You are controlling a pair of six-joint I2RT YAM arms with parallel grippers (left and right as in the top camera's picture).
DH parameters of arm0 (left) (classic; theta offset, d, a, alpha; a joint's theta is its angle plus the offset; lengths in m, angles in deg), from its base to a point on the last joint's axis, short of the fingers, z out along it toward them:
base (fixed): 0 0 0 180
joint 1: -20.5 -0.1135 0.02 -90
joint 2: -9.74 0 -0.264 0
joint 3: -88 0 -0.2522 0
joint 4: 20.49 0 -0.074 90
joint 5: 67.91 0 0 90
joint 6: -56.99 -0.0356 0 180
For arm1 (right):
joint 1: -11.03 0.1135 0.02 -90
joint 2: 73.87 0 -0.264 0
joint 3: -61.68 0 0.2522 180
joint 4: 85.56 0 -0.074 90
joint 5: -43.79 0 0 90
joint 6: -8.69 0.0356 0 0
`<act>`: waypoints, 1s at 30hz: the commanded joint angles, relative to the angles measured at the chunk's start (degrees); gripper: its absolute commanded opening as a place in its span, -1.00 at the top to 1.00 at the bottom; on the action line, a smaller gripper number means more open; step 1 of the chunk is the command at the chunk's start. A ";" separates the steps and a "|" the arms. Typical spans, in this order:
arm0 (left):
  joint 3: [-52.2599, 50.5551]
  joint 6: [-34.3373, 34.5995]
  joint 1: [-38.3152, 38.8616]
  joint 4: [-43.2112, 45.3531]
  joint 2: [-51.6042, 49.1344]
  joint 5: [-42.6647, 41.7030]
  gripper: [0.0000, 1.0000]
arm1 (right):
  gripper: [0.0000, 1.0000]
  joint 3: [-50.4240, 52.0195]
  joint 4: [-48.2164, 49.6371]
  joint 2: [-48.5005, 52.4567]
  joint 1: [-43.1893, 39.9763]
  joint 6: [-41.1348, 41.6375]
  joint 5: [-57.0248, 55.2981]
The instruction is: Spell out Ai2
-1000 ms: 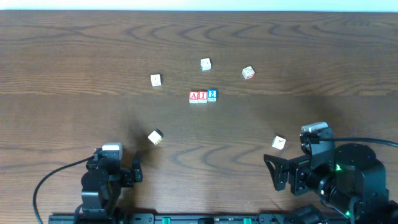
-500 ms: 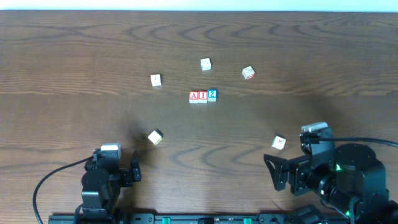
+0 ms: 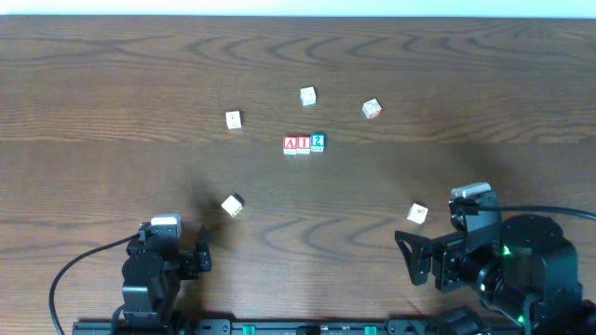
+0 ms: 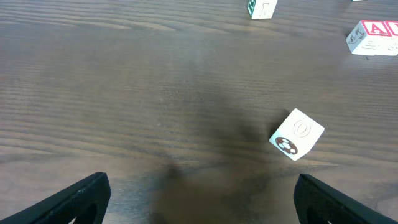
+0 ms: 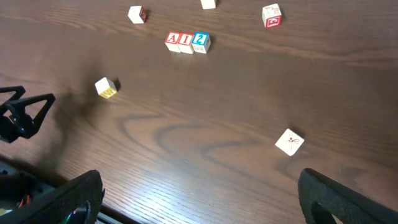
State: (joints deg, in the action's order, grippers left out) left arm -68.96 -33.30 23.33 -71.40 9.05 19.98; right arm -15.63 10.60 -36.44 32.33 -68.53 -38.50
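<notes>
Three cubes stand touching in a row at mid-table: the red A cube (image 3: 291, 143), the red I cube (image 3: 304, 143) and the blue 2 cube (image 3: 318, 141). They read A, I, 2 from left to right, also in the right wrist view (image 5: 186, 42). The I cube shows cut off at the right edge of the left wrist view (image 4: 376, 29). My left gripper (image 4: 199, 202) is open and empty, low at the near left, far from the row. My right gripper (image 5: 199, 199) is open and empty at the near right.
Pale cubes lie scattered: one far left (image 3: 233, 120), one behind the row (image 3: 308, 96), one with red marks at far right (image 3: 372, 109). One lies ahead of the left gripper (image 3: 232, 206) (image 4: 296, 134). One lies ahead of the right gripper (image 3: 417, 213) (image 5: 290, 142).
</notes>
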 commanded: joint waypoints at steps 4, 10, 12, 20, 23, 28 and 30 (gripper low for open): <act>-0.33 -1.01 -0.28 -0.37 0.48 1.05 -0.91 | -0.99 0.20 -0.59 -0.66 0.04 0.17 -0.55; -0.33 -1.01 -0.28 -0.37 0.48 1.05 -0.91 | -0.98 5.25 6.88 -7.61 -6.16 -9.77 -1.44; -0.33 -1.01 -0.28 -0.37 0.48 1.05 -0.91 | -0.98 10.05 10.56 -12.74 -8.48 -13.00 -1.44; -0.33 -1.01 -0.28 -0.37 0.48 1.05 -0.91 | -0.98 25.92 16.92 -28.50 -13.79 -17.86 -1.49; -0.33 -1.01 -0.28 -0.37 0.48 1.05 -0.91 | -0.99 31.26 18.25 -32.11 -14.73 -17.75 -1.44; -0.33 -1.01 -0.28 -0.37 0.48 1.05 -0.91 | -0.98 39.65 20.35 -36.89 -14.80 -17.53 -0.48; -0.33 -1.01 -0.28 -0.37 0.48 1.05 -0.91 | -0.99 42.14 20.92 -37.11 -14.82 -17.53 0.26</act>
State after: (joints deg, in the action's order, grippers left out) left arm -68.96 -33.33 23.27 -71.47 9.12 19.98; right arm 23.77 30.88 -72.50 18.03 -84.95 -39.38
